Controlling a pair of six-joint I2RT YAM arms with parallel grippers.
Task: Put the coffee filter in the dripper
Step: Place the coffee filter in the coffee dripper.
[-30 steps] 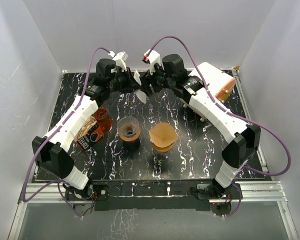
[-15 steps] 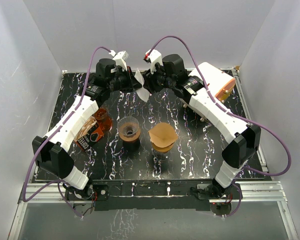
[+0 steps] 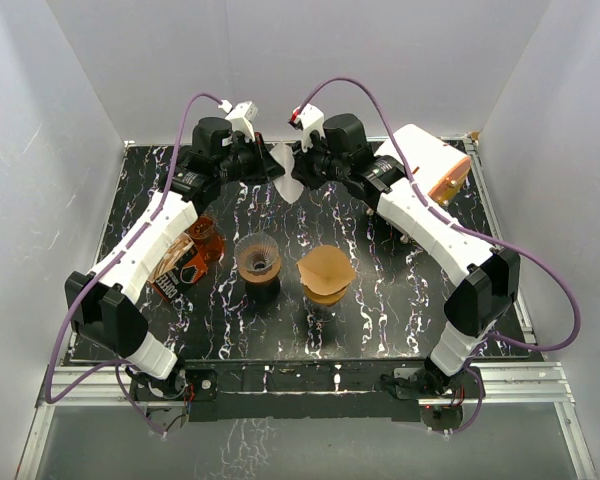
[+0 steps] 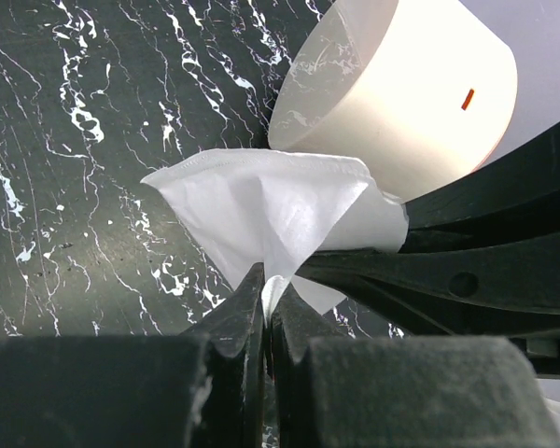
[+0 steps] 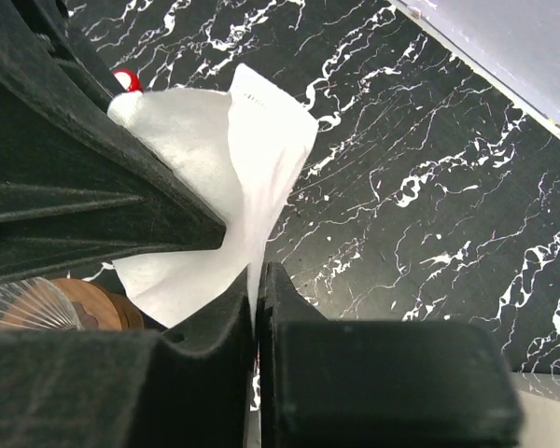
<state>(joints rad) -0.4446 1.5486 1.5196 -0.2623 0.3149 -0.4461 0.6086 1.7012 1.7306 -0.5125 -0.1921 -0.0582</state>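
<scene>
A white paper coffee filter (image 3: 288, 172) hangs in the air over the back of the table, pinched from both sides. My left gripper (image 3: 273, 166) is shut on one edge of the filter (image 4: 271, 210), its tips (image 4: 266, 282) clamping the paper. My right gripper (image 3: 303, 172) is shut on the other edge of the filter (image 5: 226, 173), gripper (image 5: 259, 273) closed tight on it. The brown ribbed dripper (image 3: 258, 258) stands on a dark base at the table's middle, nearer than both grippers; its rim (image 5: 47, 303) shows in the right wrist view.
A brown paper cone (image 3: 325, 271) sits right of the dripper. An amber glass jug (image 3: 206, 238) and a coffee bag (image 3: 177, 270) stand at the left. A white and orange appliance (image 3: 432, 163) is at the back right; its white round body (image 4: 401, 84) appears in the left wrist view.
My right gripper has closed onto the filter that my left gripper was holding. The filter has shifted slightly right, now held between both.
</scene>
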